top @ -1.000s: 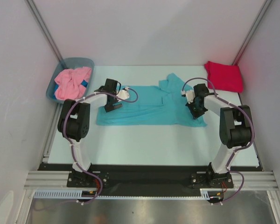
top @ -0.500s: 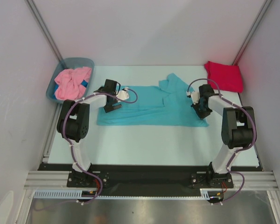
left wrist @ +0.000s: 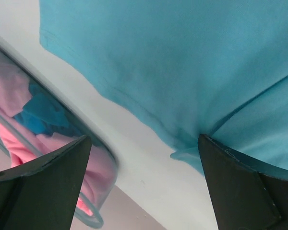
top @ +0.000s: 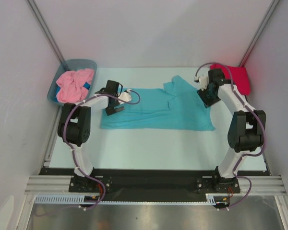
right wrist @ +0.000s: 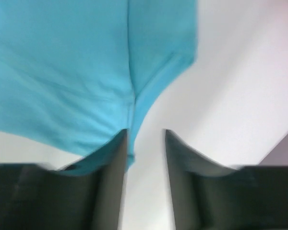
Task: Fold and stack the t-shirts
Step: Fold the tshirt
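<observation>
while nothing is gripped: status of both pincers and the three shirts

as the right wrist view is blurred, detail there is limited. right gripper (right wrist: 145, 136) (top: 206, 99): jaws parted by a narrow gap, bare white table (top: 149, 148) showing through it, no cloth between the fingers. the edge of the turquoise soft-cloth short-sleeved t-shirt (right wrist: 62, 72) lies just beside the left-hand finger in that view; i cannot tell if it touches. from above, this gripper hangs over the shirt's collar end, near the far right of the table.

left gripper (left wrist: 144, 143) (top: 112, 109): jaws spread wide, holding nothing. between the two dark fingers (left wrist: 43, 187) the wrist view shows the shirt's hemmed edge and a strip of table. from above it sits at the shirt's left end.

the turquoise t-shirt (top: 158, 112) lies partly folded across the middle of the table, long side running left to right, collar end toward the right.

crimson red cloth t-shirt (top: 240, 79): folded, far right corner of the table, partly hidden by the right arm.

pink cloth t-shirt (top: 74, 86): crumpled inside the grey-blue plastic tub (top: 81, 62) at the far left, well apart from the red one. a scrap of blue cloth (top: 88, 85) shows beside it in the tub.
</observation>
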Available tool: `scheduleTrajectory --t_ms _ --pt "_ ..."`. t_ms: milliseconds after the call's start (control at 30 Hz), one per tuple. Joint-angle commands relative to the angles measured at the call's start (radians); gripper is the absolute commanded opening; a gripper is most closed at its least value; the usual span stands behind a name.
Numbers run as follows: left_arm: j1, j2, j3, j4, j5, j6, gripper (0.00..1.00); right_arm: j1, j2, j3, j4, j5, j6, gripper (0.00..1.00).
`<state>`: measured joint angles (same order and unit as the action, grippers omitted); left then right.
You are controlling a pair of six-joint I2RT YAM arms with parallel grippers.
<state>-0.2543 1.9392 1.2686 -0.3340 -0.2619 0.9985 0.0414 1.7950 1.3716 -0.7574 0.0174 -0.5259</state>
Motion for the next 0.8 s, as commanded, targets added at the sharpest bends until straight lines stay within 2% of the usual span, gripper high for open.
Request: scheduleTrajectory --t_ms 0,33,67,133,167,233,267,333,367,433,467,500,533,700,767 --pt "0.018 -0.118 0.093 -0.062 0.001 -0.035 1.00 0.075 -0.040 0.205 -0.086 -0.057 0.030 0.47" --pt "0.018 -0.132 0.119 -0.068 0.013 -0.053 1.00 0.087 -0.034 0.249 -0.089 -0.051 0.026 0.53" --pt "0.018 -0.143 0.179 -0.071 0.018 -0.061 1.00 0.109 -0.028 0.262 -0.086 -0.051 0.017 0.64" --pt "0.018 -0.154 0.244 -0.086 0.036 -0.080 1.00 0.126 -0.005 0.274 -0.050 -0.042 -0.009 0.75" --pt "0.018 -0.149 0.312 -0.091 0.047 -0.090 1.00 0.136 -0.006 0.256 -0.013 -0.033 -0.022 0.99" --pt "0.018 -0.099 0.391 -0.092 0.035 -0.176 1.00 0.140 -0.006 0.232 0.131 -0.017 -0.042 1.00" --pt "0.018 -0.073 0.482 -0.096 0.017 -0.225 1.00 0.140 0.010 0.233 0.173 0.008 -0.030 1.00" --pt "0.018 0.029 0.592 -0.131 -0.072 -0.383 1.00 0.134 0.055 0.318 0.228 0.032 0.074 1.00" --pt "0.023 0.062 0.712 -0.152 -0.098 -0.437 1.00 0.129 0.129 0.442 0.215 0.033 0.110 1.00" --pt "0.029 0.171 0.834 -0.259 -0.074 -0.541 1.00 0.108 0.216 0.586 0.125 0.018 0.190 1.00" --pt "0.039 0.199 0.900 -0.285 -0.051 -0.566 1.00 0.100 0.319 0.659 0.078 -0.047 0.243 1.00" --pt "0.044 0.217 0.910 -0.304 0.005 -0.598 1.00 0.085 0.364 0.795 0.037 -0.072 0.268 1.00" --pt "0.050 0.242 0.908 -0.306 0.033 -0.609 1.00 0.080 0.409 0.838 -0.038 -0.139 0.276 0.99" --pt "0.052 0.311 0.881 -0.335 0.098 -0.672 0.95 0.072 0.461 0.839 -0.020 -0.206 0.262 0.97" --pt "0.058 0.326 0.877 -0.356 0.127 -0.687 0.93 0.055 0.492 0.894 -0.048 -0.238 0.265 0.97"
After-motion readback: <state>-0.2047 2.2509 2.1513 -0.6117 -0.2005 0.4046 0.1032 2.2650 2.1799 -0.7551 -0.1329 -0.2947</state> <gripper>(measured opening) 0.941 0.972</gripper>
